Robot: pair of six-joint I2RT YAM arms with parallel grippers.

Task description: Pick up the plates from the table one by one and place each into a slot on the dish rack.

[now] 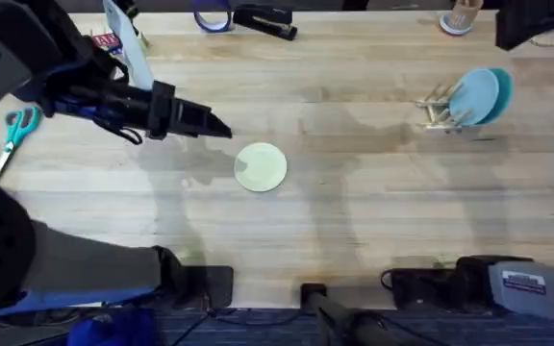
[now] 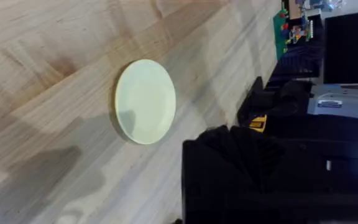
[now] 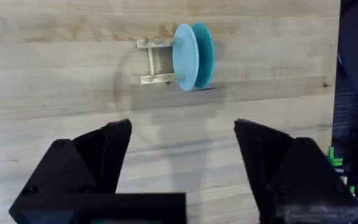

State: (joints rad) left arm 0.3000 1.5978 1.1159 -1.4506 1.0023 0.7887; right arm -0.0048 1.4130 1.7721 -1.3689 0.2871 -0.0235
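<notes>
A pale yellow-cream plate (image 1: pixel 261 166) (image 2: pixel 145 101) lies flat on the table (image 1: pixel 354 211) near its middle. My left gripper (image 1: pixel 221 129) hovers just left of and beyond it, shut and holding nothing. At the far right stands the dish rack (image 1: pixel 437 108) (image 3: pixel 154 61) with two blue plates (image 1: pixel 484 94) (image 3: pixel 191 48) upright on edge in its slots. My right gripper (image 3: pixel 182 134) is open and empty, well back from the rack, over bare wood.
Teal-handled scissors (image 1: pixel 12 135) lie at the left edge. Along the far edge are a blue tape roll (image 1: pixel 213 17), a black stapler (image 1: pixel 265 21) and a pale round peg stand (image 1: pixel 460 17). Black gear (image 1: pixel 450 284) lines the near edge.
</notes>
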